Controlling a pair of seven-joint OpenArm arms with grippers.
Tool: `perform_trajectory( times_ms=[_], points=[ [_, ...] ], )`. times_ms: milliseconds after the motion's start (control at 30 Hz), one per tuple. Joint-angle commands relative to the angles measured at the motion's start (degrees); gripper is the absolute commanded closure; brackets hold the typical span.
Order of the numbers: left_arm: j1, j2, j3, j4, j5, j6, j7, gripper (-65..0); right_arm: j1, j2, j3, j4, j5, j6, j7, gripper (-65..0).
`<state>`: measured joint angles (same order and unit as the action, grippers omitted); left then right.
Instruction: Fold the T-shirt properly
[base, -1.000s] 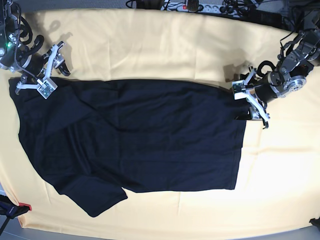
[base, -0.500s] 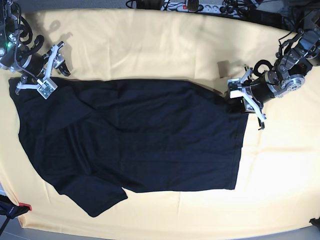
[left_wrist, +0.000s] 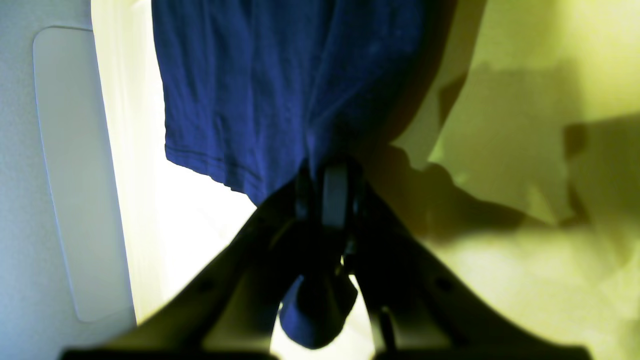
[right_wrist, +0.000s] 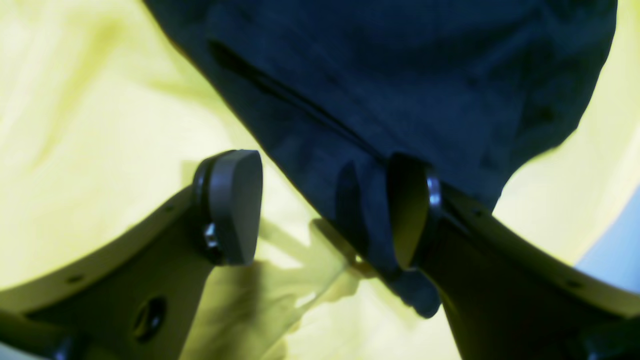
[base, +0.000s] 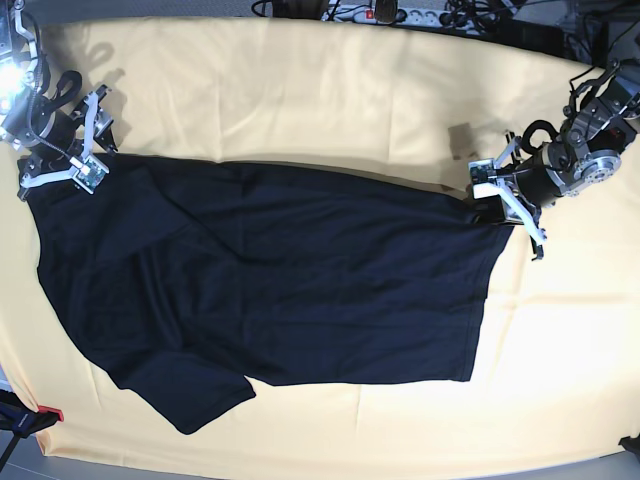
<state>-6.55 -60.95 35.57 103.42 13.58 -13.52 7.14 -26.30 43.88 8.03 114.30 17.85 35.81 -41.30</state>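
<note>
T-shirt (base: 270, 290): we see it spread flat across the yellow cloth (base: 330, 90).
Left gripper (left_wrist: 327, 172): we see it clamped on the shirt's far right corner.
Right gripper (right_wrist: 325, 205): we see it spread wide at the shirt's far left corner, one pad (right_wrist: 407, 210) against fabric.

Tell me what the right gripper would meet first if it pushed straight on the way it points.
The open right gripper points at the plain black cotton T-shirt; its folded edge already lies between the fingers, so more shirt fabric would likely come first, though depth is unclear.

base view high overhead facing down, both wrist views close behind their jaws, all sharing t-shirt (base: 270, 280)
</note>
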Motion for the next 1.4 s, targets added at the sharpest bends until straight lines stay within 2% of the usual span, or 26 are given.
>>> perform_trajectory(
  times_ms=[0,200,300,500,667,733,1033,1100,1233,1300,1367],
  points=[
    [-0.81,-1.29,-0.66,0.61,-0.72,1.11,-0.20,0.0,0.44,2.23,0.59,-0.02,-0.13,-0.22,1.22,-40.2],
    [-0.81,-1.27,-0.66,0.61,-1.88,1.09,-0.22,0.0,0.44,8.94,0.59,-5.68,-0.61,-0.22,3.69,-40.2],
    [-0.81,-1.27,-0.66,0.61,-1.86,1.11,-0.24,0.0,0.44,10.25,0.59,-9.42,-3.41,-0.22,6.64,-40.2],
    [-0.81,-1.27,-0.66,0.61,-1.86,1.11,-0.24,0.0,0.44,10.25,0.59,-15.19,-5.05,-0.66,10.32,-40.2],
    [-0.81,-1.27,-0.66,0.61,-1.86,1.11,-0.24,0.0,0.46,10.12,0.59,-18.97,-7.67,-4.13,13.35,-40.2],
    [-0.81,-1.27,-0.66,0.61,-1.86,1.11,-0.24,0.0,0.44,9.92,0.59,-20.35,-7.65,-4.52,14.82,-40.2],
    [-0.81,-1.27,-0.66,0.63,-1.84,1.14,-0.26,0.0,1.18,5.49,0.59,-23.74,-10.56,-4.87,16.72,-40.1],
    [-0.81,-1.27,-0.66,0.63,-1.84,1.14,-0.26,0.0,1.31,5.03,0.59,-23.74,-10.67,-5.29,16.74,-34.1],
    [-0.83,-1.27,-0.66,0.63,-1.81,1.16,-0.24,0.0,2.12,4.70,0.59,-23.74,-10.62,-6.49,16.68,-11.2],
    [-0.98,-1.29,-0.66,0.63,-1.81,1.16,-0.22,0.0,2.80,4.74,0.59,-23.71,-10.67,-7.45,15.93,-1.7],
    [-1.44,-1.29,-0.66,0.63,-1.81,1.14,-0.22,0.0,4.11,4.76,0.59,-23.71,-10.64,-9.25,13.55,0.0]
  ],
)
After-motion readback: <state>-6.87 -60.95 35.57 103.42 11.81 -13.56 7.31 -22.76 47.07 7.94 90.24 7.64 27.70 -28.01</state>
